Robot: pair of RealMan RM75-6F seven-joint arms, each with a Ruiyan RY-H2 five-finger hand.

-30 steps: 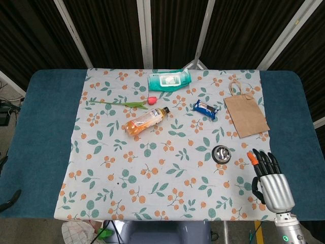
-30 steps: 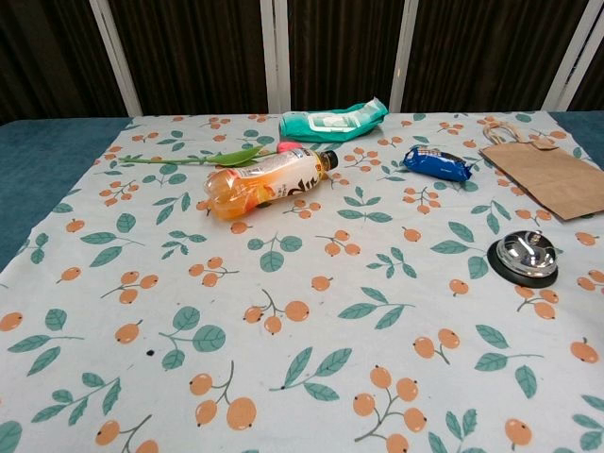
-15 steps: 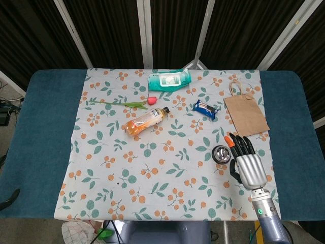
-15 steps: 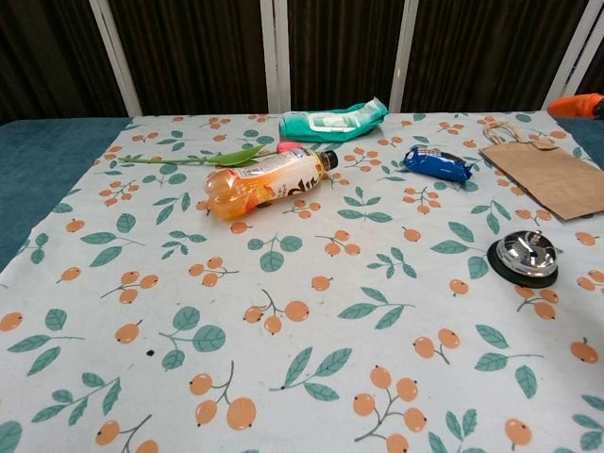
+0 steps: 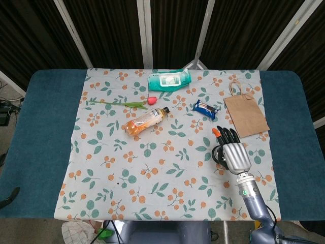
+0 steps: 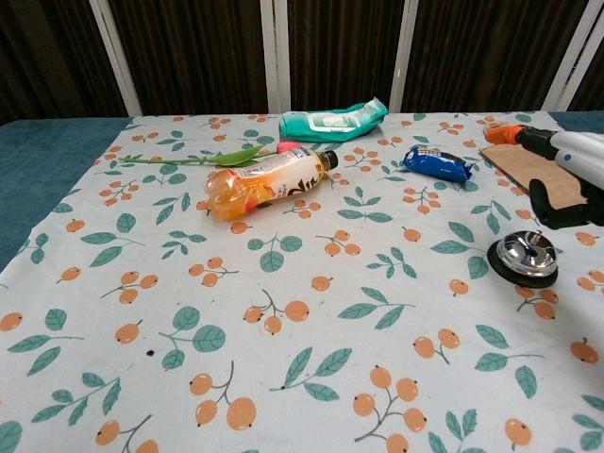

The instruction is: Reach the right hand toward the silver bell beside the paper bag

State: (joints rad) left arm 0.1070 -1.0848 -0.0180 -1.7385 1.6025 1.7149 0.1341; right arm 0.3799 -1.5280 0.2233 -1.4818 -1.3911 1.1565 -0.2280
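The right hand [image 5: 232, 152], a ribbed silver-metal shell with black fingers [image 6: 543, 140] and one orange tip, hangs palm-down directly over the round silver bell on its black base [image 6: 526, 258]. Its fingers are stretched forward and slightly apart, holding nothing; in the chest view a clear gap separates them from the bell's polished dome. From the head view the hand covers most of the bell, leaving only a dark edge at its left. The bell sits on the white cloth printed with orange berries and green leaves [image 5: 152, 173], just in front of the flat brown paper bag with a twisted handle [image 5: 246, 113], near but apart from it.

Further back lie a small glossy blue snack wrapper [image 5: 206, 108], a soft teal pack of wet wipes with a white flap [image 5: 169, 80], a clear plastic bottle of orange drink on its side [image 5: 145, 121] and a pink tulip with a long green stem [image 5: 124, 102]. The cloth covers a table with a dark blue, felt-like top [image 5: 40, 127]. The left hand's black fingertips show at the left edge of the head view.
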